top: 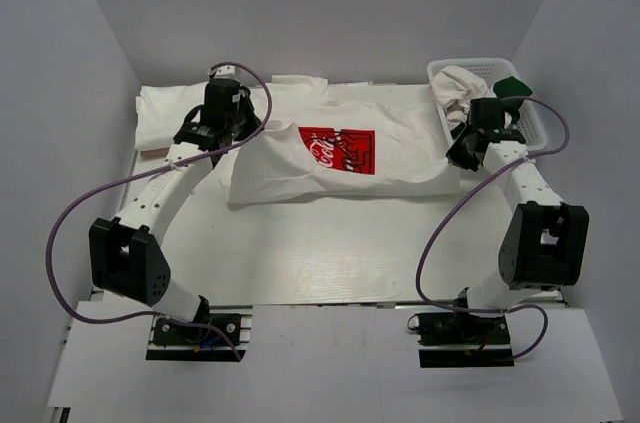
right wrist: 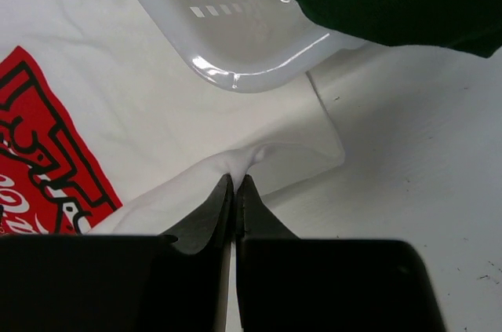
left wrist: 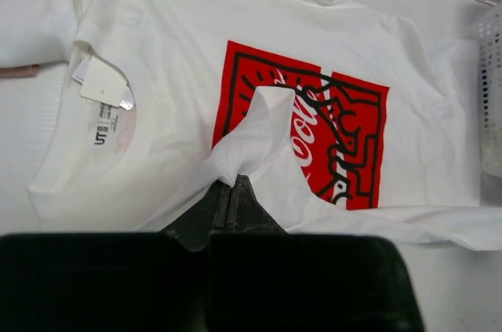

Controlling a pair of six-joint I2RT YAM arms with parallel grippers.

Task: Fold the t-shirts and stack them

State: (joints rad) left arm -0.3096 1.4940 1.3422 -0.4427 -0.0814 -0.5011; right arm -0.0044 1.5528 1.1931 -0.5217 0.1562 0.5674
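A white t-shirt with a red square Coca-Cola print point(top: 337, 150) lies spread across the middle of the table, collar to the left. My left gripper point(top: 240, 135) is at its left side, shut on a raised pinch of its white cloth point(left wrist: 249, 144), with the red print point(left wrist: 314, 136) just beyond. My right gripper point(top: 456, 157) is at the shirt's right end, shut on a fold of the same shirt point(right wrist: 259, 155). Another white t-shirt point(top: 170, 108) lies at the back left. A crumpled white t-shirt point(top: 458, 88) and a dark green one point(top: 510, 86) sit in the basket.
The white plastic lattice basket point(top: 540, 128) stands at the back right, and its rim point(right wrist: 235, 73) hangs close above my right fingers. The collar label and a paper tag point(left wrist: 102, 81) show on the printed shirt. White walls enclose the table on three sides.
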